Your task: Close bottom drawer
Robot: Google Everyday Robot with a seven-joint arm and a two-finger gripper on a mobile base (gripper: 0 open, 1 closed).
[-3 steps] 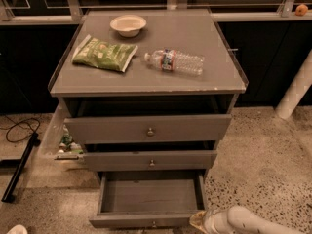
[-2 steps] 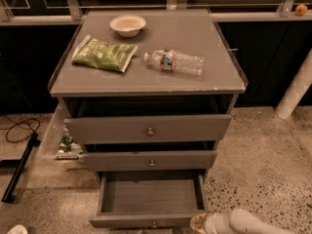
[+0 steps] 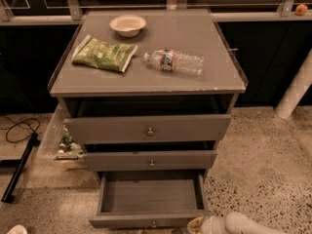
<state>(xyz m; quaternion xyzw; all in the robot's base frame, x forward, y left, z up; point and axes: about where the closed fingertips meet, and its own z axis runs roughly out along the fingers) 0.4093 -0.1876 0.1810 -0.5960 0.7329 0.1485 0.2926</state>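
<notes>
Gripper [image 3: 196, 224] sits at the bottom edge of the camera view, low over the floor [image 3: 263, 169], just beside the right end of the bottom drawer's front panel. Its pale arm [image 3: 243, 224] trails off to the right. Whether it is spread or pressed together, I cannot tell, nor whether it touches the panel.

The bottom drawer [image 3: 126, 221] is pulled well out of the grey cabinet [image 3: 222, 130], its bare inside open to view and its small knob [image 3: 154, 224] at the middle of the front. Compared with a second ago, the gripper has crept only slightly left towards that front. The drawer itself has not moved, so the push has not started to take effect and the task is near its beginning.

The middle drawer [image 3: 150, 160] and top drawer [image 3: 148, 129] above it are far less extended.

On the surface [image 3: 214, 84], a bowl [image 3: 127, 24] stands near the far edge, a green bag [image 3: 104, 55] lies by the left edge, and a water bottle [image 3: 174, 61] lies right of centre. None of them has shifted.
</notes>
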